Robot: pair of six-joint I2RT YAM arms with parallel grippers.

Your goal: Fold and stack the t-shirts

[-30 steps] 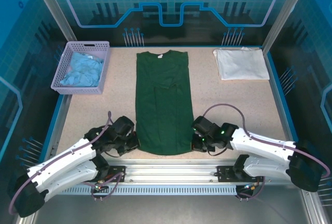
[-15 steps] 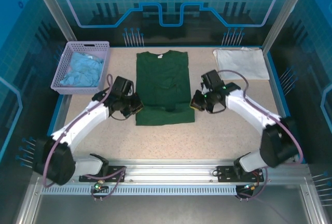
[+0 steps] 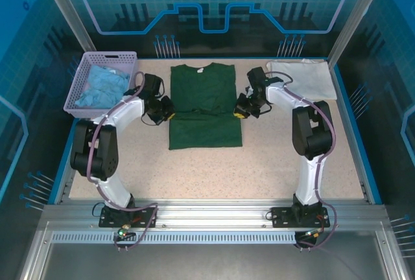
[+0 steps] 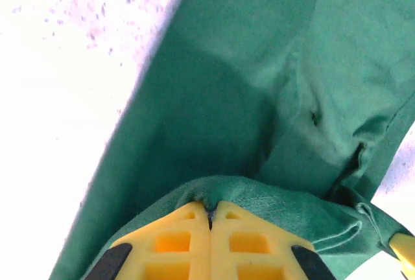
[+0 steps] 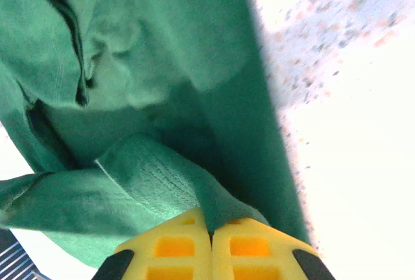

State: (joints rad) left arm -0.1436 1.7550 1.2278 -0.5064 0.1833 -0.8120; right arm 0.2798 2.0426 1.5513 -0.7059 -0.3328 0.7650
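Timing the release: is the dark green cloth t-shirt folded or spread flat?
Half folded: left gripper and right gripper, both shut, pinch the dark green t-shirt hem doubled over its middle; collar uncovered.

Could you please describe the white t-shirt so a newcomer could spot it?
On the speckled table, look to the far right corner. There lies the white t-shirt, folded flat. It alone is white: the dark green t-shirt lies mid-table, the light blue cloth sits in the lavender basket.
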